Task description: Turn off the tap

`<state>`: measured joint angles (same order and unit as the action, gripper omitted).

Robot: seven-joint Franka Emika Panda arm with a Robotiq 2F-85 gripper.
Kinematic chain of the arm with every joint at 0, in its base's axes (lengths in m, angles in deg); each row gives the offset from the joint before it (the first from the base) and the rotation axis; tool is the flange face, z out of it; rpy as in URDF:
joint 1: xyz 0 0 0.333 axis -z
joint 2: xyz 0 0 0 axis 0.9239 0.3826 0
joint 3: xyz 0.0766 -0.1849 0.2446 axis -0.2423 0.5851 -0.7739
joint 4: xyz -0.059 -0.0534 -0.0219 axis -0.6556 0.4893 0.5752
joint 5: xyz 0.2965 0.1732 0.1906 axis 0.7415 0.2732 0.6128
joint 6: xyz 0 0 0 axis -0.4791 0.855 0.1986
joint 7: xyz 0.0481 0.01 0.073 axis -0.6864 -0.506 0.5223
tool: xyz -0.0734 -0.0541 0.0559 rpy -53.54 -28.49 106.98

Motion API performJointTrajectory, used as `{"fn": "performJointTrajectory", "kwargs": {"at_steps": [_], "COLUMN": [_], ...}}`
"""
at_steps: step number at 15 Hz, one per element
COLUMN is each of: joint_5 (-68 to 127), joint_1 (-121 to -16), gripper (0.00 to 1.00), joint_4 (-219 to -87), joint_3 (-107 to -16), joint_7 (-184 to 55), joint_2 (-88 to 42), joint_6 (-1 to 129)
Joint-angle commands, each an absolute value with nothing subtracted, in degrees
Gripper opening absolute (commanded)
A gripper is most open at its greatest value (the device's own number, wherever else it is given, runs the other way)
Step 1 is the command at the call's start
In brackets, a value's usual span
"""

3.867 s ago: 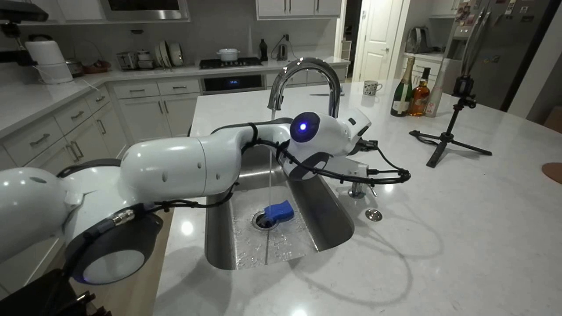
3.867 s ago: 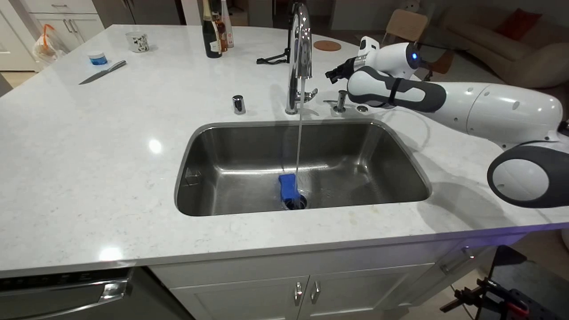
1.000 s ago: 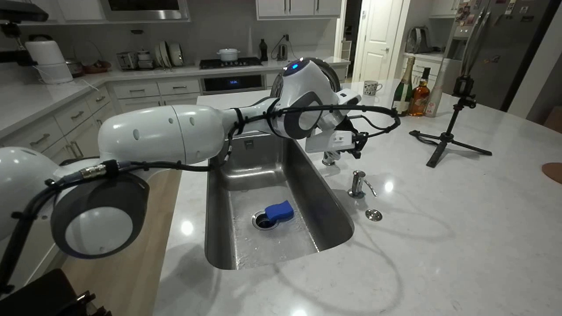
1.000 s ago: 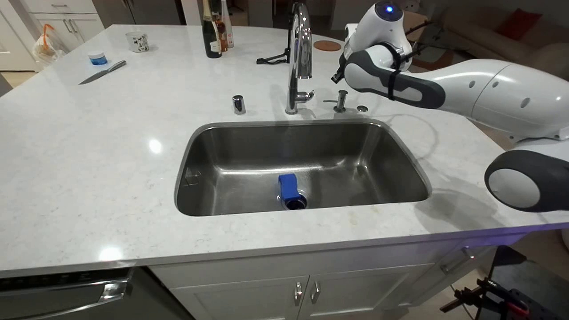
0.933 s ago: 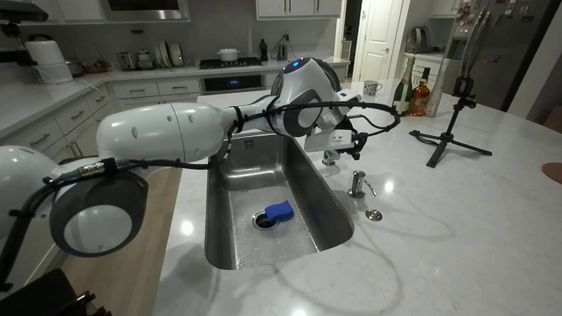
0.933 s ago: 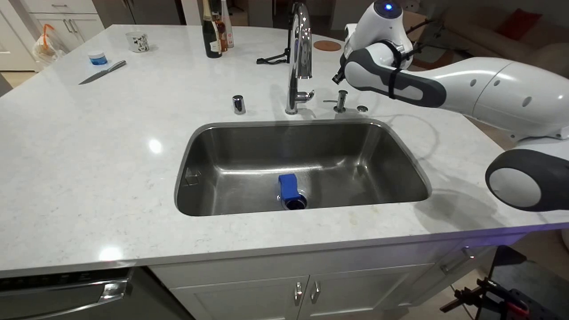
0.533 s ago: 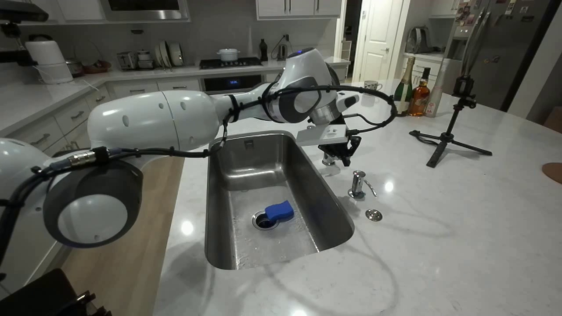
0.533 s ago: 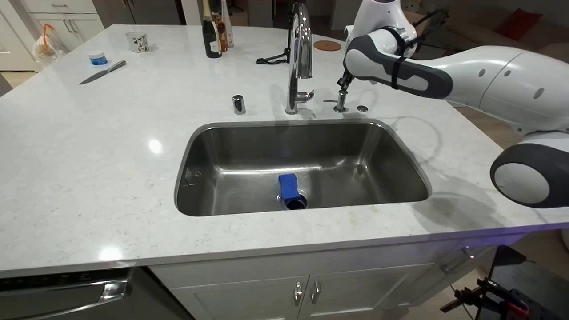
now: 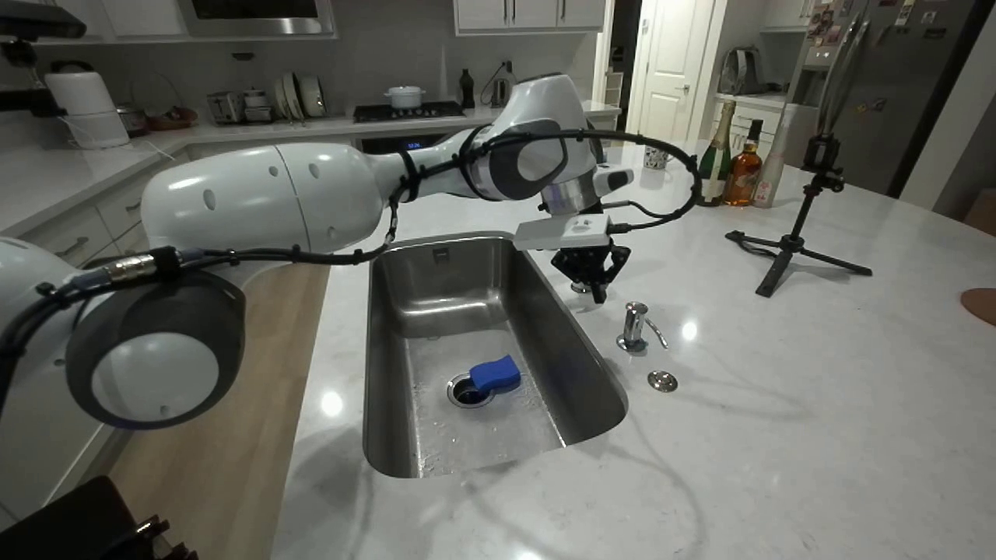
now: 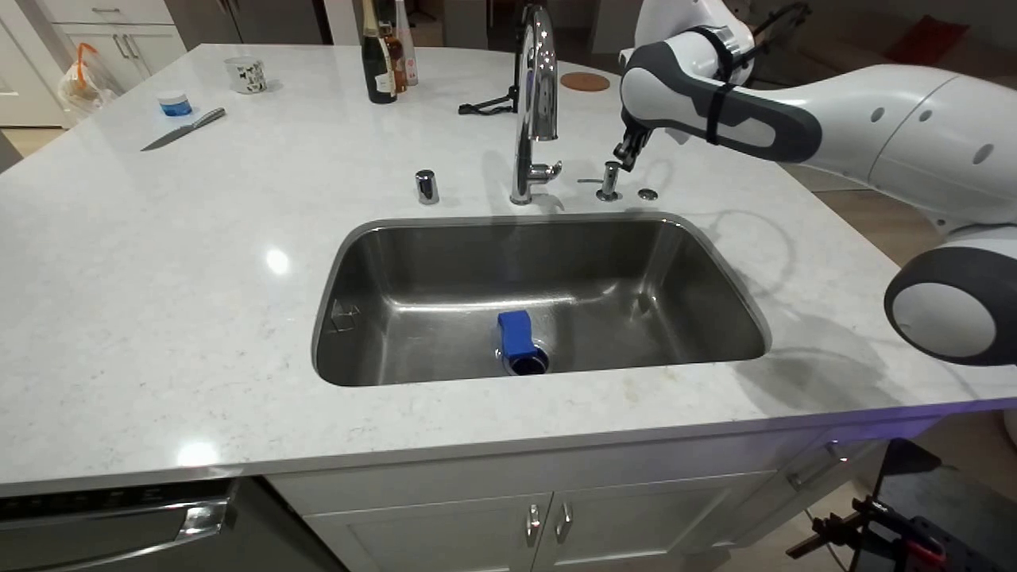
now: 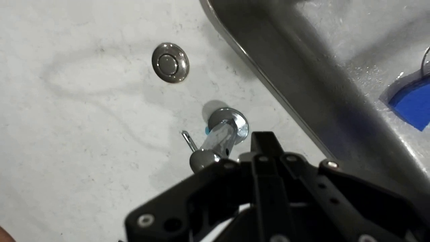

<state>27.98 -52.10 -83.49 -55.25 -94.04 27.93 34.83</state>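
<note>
The tap [image 10: 522,127] is a tall chrome gooseneck behind the sink, with a small side lever [image 10: 546,172] low on its base. No water runs from its spout. In an exterior view my arm hides most of the tap, and only its base [image 9: 580,287] shows. The tap is not visible in the wrist view. My gripper [image 9: 597,295] is shut and empty, pointing down above the counter near the soap dispenser. It also shows in an exterior view [image 10: 626,163] to the right of the tap, apart from it, and in the wrist view [image 11: 267,143].
A chrome soap dispenser [image 11: 220,139] stands close beside my fingers. A round chrome button [image 11: 170,63] lies near it. The sink [image 10: 445,254] holds a blue sponge [image 10: 516,334] by the drain. A black tripod [image 9: 794,241], bottles [image 9: 714,167] and a knife [image 10: 184,129] are on the counter.
Water ran from the tap about four seconds ago; it has stopped. The lever has shifted slightly toward the tap. My arm has risen and my gripper has swung to point down.
</note>
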Motion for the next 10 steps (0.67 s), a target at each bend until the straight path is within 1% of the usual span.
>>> {"fn": "performJointTrajectory", "kwargs": {"at_steps": [1,2,3,4,10], "joint_5": [26.7,26.7,26.7,26.7,26.7], "joint_1": [-51.4,-51.4,-51.4,-51.4,-51.4], "gripper": [0.09,0.16,0.25,0.27,0.27], "joint_4": [-79.0,-79.0,-79.0,-79.0,-79.0], "joint_3": [-56.8,-56.8,-56.8,-56.9,-56.9], "joint_7": [-93.9,-93.9,-93.9,-93.9,-93.9], "joint_2": [30.3,30.3,30.3,30.3,30.3], "joint_6": [32.8,32.8,32.8,32.8,32.8]}}
